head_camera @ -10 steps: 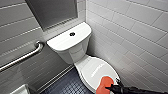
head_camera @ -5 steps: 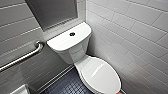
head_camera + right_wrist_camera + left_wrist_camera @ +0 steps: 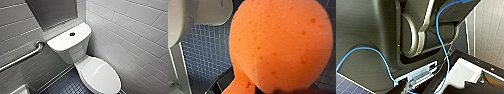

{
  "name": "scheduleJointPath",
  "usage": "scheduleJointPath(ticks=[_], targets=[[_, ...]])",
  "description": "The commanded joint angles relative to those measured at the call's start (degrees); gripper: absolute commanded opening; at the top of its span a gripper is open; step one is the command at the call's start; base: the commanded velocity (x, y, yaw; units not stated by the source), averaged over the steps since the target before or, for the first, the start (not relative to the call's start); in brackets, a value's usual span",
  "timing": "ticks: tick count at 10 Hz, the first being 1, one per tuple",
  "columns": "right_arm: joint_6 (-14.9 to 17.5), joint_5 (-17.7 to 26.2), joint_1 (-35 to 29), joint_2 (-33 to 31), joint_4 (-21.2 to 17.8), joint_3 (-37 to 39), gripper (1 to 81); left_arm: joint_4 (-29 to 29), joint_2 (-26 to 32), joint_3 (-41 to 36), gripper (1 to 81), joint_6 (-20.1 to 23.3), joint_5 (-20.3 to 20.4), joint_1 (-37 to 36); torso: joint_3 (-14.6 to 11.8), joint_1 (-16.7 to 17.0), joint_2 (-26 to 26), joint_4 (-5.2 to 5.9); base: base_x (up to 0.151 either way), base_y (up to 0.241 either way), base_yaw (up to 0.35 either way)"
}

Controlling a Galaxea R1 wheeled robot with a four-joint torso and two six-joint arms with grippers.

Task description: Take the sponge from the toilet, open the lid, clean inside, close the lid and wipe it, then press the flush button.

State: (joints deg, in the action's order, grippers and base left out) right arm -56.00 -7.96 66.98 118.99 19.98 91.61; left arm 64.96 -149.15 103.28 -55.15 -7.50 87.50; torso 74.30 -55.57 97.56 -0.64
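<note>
Evidently the right end effector [image 3: 243, 86] clasps the sponge [image 3: 280, 45] over blue floor tiles [image 3: 205, 52].

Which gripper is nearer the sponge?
Right. The right gripper holds the sponge above the blue floor tiles; the left arm sits apart from it, by the robot's dark body and blue cable.

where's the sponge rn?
The sponge is close up in the right wrist view, held by the right gripper over the blue tiled floor, beside the toilet.
</note>
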Motion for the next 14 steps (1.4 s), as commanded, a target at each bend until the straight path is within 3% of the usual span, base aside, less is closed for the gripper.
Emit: scheduleJointPath(ticks=[1,2,3,5,6,7,9,11,14], targets=[[0.46,-6.62,9.36,-3.48,5.49,0.48,1.0,-0.54,0.87,-1.41,81.1,0.22,-2.17,1.40,0.00,0.00,0.00,0.00,0.000,0.000,0.000],[0.54,-8.56,12.70,-1.89,7.97,1.98,1.0,-0.54,0.78,-1.41,81.1,0.22,-2.17,1.23,0.00,0.00,0.00,0.00,0.000,0.000,0.000],[0.46,-10.30,15.94,0.46,10.41,4.24,1.0,-0.63,0.69,-1.41,81.1,0.22,-2.17,1.05,0.00,3.69,-5.71,0.00,0.000,0.000,0.000],[0.37,-15.05,21.12,5.04,10.70,10.40,1.0,-0.63,-0.09,-0.89,81.1,0.13,-2.17,1.05,0.00,4.06,-6.30,0.00,0.000,0.000,0.000],[0.28,-17.87,22.72,7.59,10.78,14.17,1.0,-0.63,-0.71,0.60,81.1,0.04,-2.17,1.05,-3.01,4.92,-7.61,0.00,0.000,0.000,0.000],[0.19,-18.58,24.04,9.10,10.96,16.13,1.0,-0.72,-1.59,2.63,81.1,-0.05,-2.08,1.05,-3.94,6.01,-9.36,0.00,0.000,0.000,0.000],[0.46,-18.67,25.80,12.25,11.30,19.37,1.0,-0.72,-4.49,8.52,81.1,-0.22,-0.33,1.05,-7.08,8.41,-13.10,0.00,0.000,0.000,0.000],[0.19,-18.58,25.98,16.91,14.99,24.03,1.0,-0.80,-7.48,14.48,81.1,-0.40,0.38,1.05,-10.90,11.32,-17.56,0.00,0.000,0.000,0.000],[0.11,-18.49,26.42,21.22,17.55,27.89,1.0,-2.39,-8.80,19.14,81.1,-0.49,1.95,1.40,-16.36,15.37,-23.67,0.00,0.000,0.000,0.000]])
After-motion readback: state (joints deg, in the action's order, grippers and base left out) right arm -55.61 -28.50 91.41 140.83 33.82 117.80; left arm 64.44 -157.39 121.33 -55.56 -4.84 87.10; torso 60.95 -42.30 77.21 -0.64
